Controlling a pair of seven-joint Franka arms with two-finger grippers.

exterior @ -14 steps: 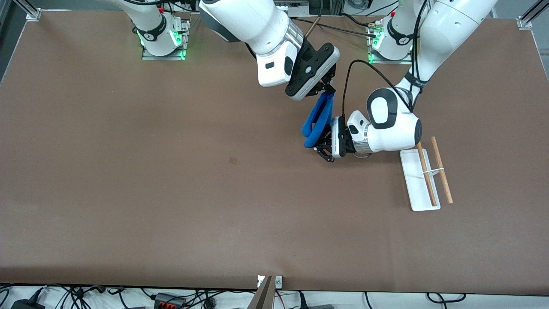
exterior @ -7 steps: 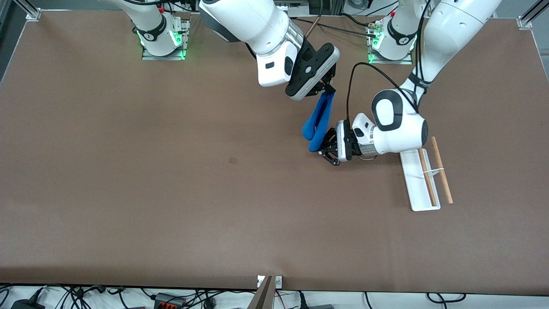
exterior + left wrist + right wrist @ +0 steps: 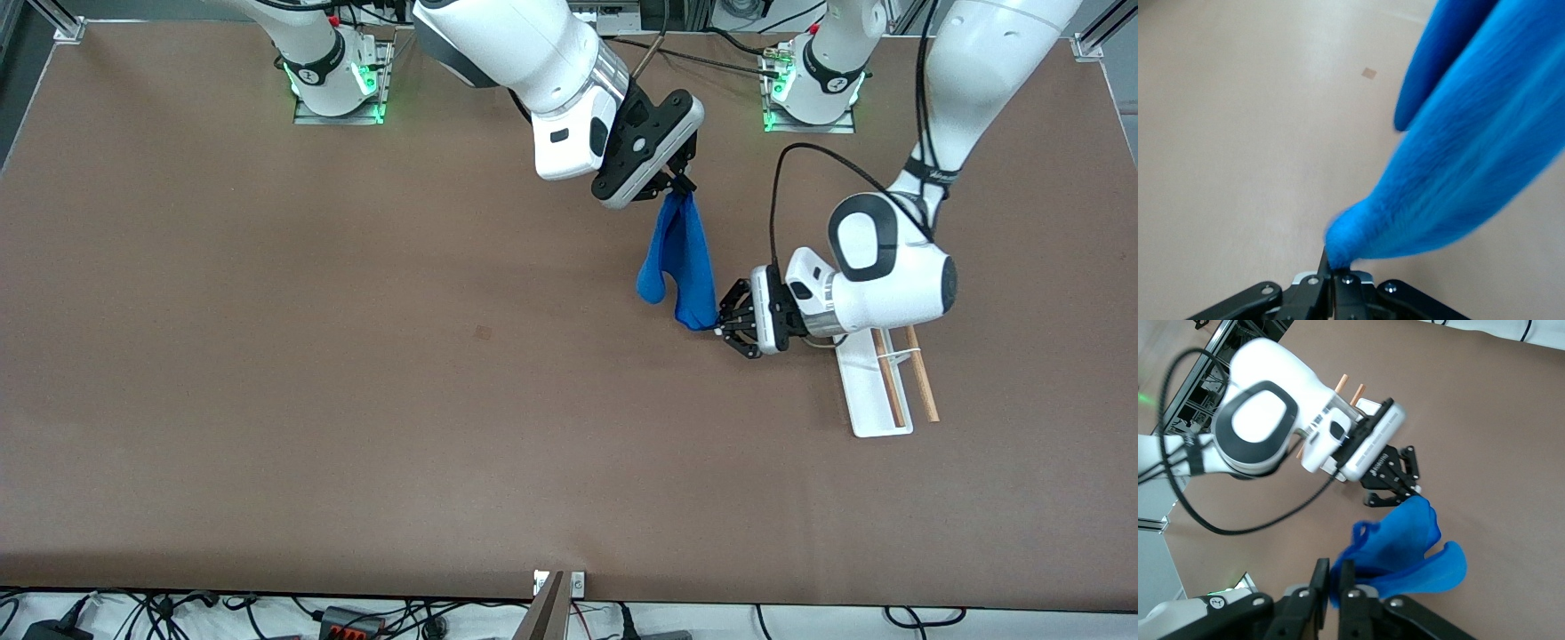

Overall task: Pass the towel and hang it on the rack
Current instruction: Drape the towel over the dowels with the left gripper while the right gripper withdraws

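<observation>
The bright blue towel hangs in the air between both grippers, over the middle of the table. My right gripper is shut on its top edge, as the right wrist view shows with the towel bunched below it. My left gripper is shut on the towel's lower corner; in the left wrist view the towel stretches away from it. The rack, a white base with two wooden rods, stands on the table under the left arm's wrist.
A small dark spot marks the brown table toward the right arm's side. The arms' bases stand at the table's back edge. The left gripper and the rack's rods also show in the right wrist view.
My left gripper has moved toward the rack with the towel's lower corner in it, drawing the towel out from a fold. My right gripper has stayed in place.
</observation>
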